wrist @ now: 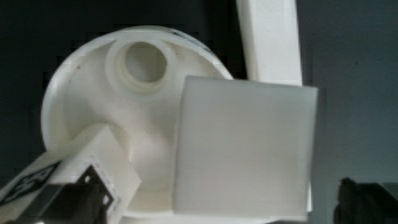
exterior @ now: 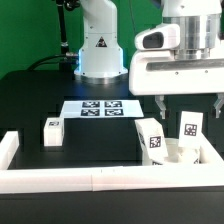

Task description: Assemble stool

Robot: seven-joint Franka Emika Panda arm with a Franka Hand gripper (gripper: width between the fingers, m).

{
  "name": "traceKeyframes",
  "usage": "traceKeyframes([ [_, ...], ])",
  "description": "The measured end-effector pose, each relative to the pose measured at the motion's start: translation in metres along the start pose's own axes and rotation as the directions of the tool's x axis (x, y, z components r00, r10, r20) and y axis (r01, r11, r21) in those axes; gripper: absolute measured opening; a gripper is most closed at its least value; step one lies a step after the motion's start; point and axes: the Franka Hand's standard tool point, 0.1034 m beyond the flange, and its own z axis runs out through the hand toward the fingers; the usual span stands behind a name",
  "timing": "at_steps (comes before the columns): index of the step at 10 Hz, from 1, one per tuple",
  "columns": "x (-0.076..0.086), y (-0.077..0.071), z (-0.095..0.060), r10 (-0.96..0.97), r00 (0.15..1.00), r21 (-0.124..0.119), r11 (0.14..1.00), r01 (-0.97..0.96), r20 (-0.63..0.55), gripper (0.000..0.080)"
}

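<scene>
Black table (exterior: 30, 100) spreads under me, with my own white base (exterior: 98, 45) at its far side. My gripper (exterior: 189, 103) hangs straight above the seat disc (exterior: 186, 153), jaws spread wide and holding nothing. My fingers (exterior: 161, 101) stand clear of the white parts below.

The wrist view shows a standing leg (wrist: 244, 140) between them. Its broad blank face sits in front of the seat disc's round hole, with a gap on either side, so I judge I am not gripping it.

Two tagged legs rise from the seat disc. The front leg (exterior: 155, 140) stands tilted toward the exterior view's left, and the back leg (exterior: 190, 128) is just beside that. I cannot tell which of the two fills the wrist view, nor whether either is fully seated.

The border rail (exterior: 70, 178) runs just in front of the seat disc. The marker board (exterior: 100, 107) lies beyond the disc, toward my base. The third leg (exterior: 52, 131) sits well apart from the seat disc, toward the exterior view's left.

By my reckoning two legs are on. The third has yet to be fetched and fitted.
</scene>
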Motion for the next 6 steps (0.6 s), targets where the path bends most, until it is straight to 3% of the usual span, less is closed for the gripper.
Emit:
traceKeyframes([
  [5,0.0055,0.0056,0.0107,0.029,0.998,-0.006,1.000,-0.030,-0.048,0.0649],
  [6,0.0057,0.0058,0.0107,0.029,0.998,-0.006,1.000,-0.030,-0.048,0.0526],
])
